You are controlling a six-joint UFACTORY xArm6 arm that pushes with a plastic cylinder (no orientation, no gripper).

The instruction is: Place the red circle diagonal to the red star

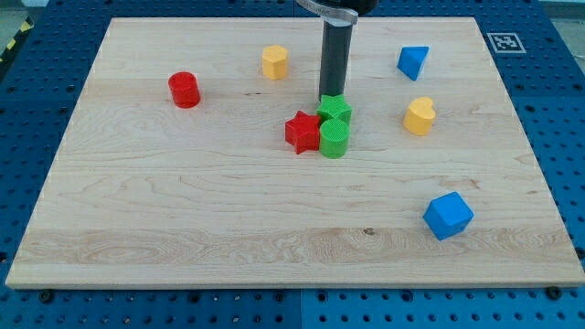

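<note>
The red circle stands on the wooden board at the view's upper left. The red star sits near the board's middle, well to the right of and below the circle. A green star and a green circle press against the red star's right side. My tip is at the end of the dark rod, just above the green star and touching or nearly touching it. The tip is far to the right of the red circle.
A yellow block lies at the top, left of the rod. A blue triangle-like block is at the upper right, a yellow heart below it, and a blue cube at the lower right. The board ends in blue pegboard.
</note>
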